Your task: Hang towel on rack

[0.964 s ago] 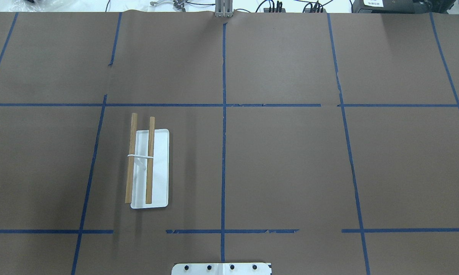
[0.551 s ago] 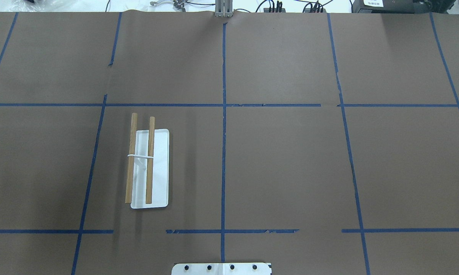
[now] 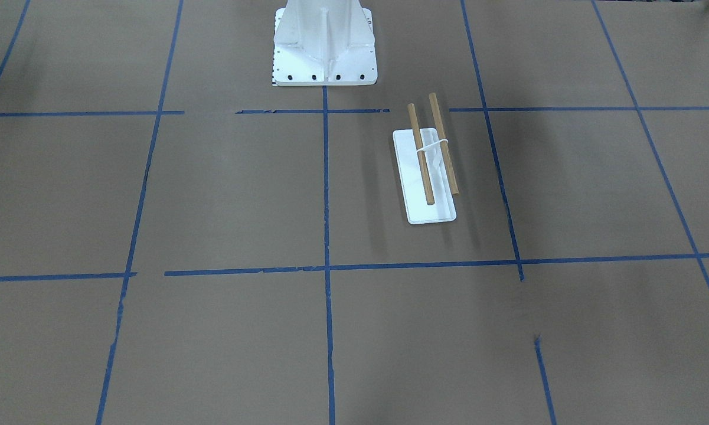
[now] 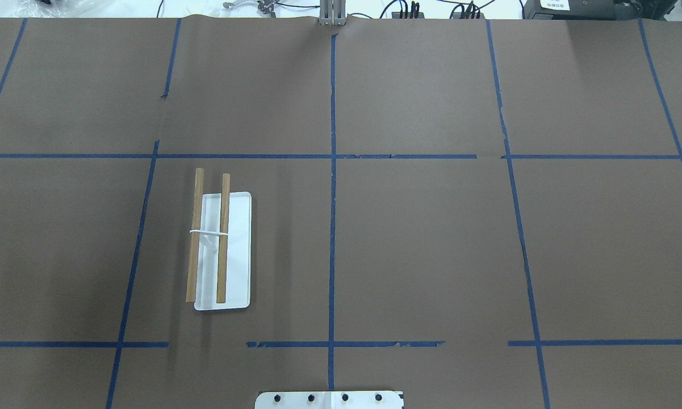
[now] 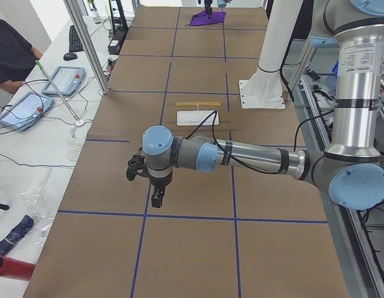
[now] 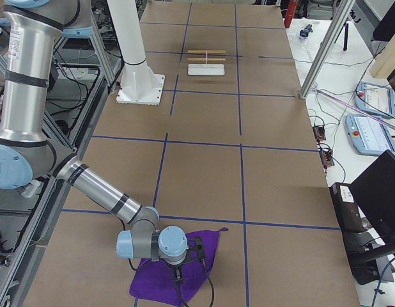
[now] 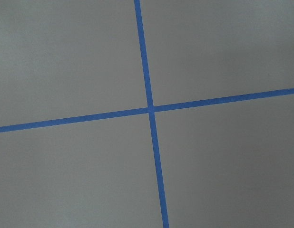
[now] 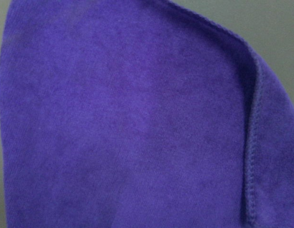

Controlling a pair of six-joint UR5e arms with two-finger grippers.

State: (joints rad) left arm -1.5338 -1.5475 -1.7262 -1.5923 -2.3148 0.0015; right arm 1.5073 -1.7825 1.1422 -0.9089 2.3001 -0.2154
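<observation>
The rack (image 4: 222,238) stands on my left half of the table: two light-brown dowels on a thin white frame over a white base plate (image 4: 239,255). It also shows in the front view (image 3: 428,159) and small in both side views (image 5: 198,104) (image 6: 206,52). The purple towel (image 6: 210,246) lies flat at the table's far right end and fills the right wrist view (image 8: 128,118). My right gripper (image 6: 178,275) points down onto the towel; I cannot tell if it is open or shut. My left gripper (image 5: 156,200) hangs over bare table, away from the rack; I cannot tell its state.
The large white bolted pedestal (image 3: 324,41) stands at the robot's edge of the table. Blue tape lines (image 7: 149,109) divide the brown table cover into squares. An operator (image 5: 9,49) and control pendants (image 5: 61,79) are beside the table.
</observation>
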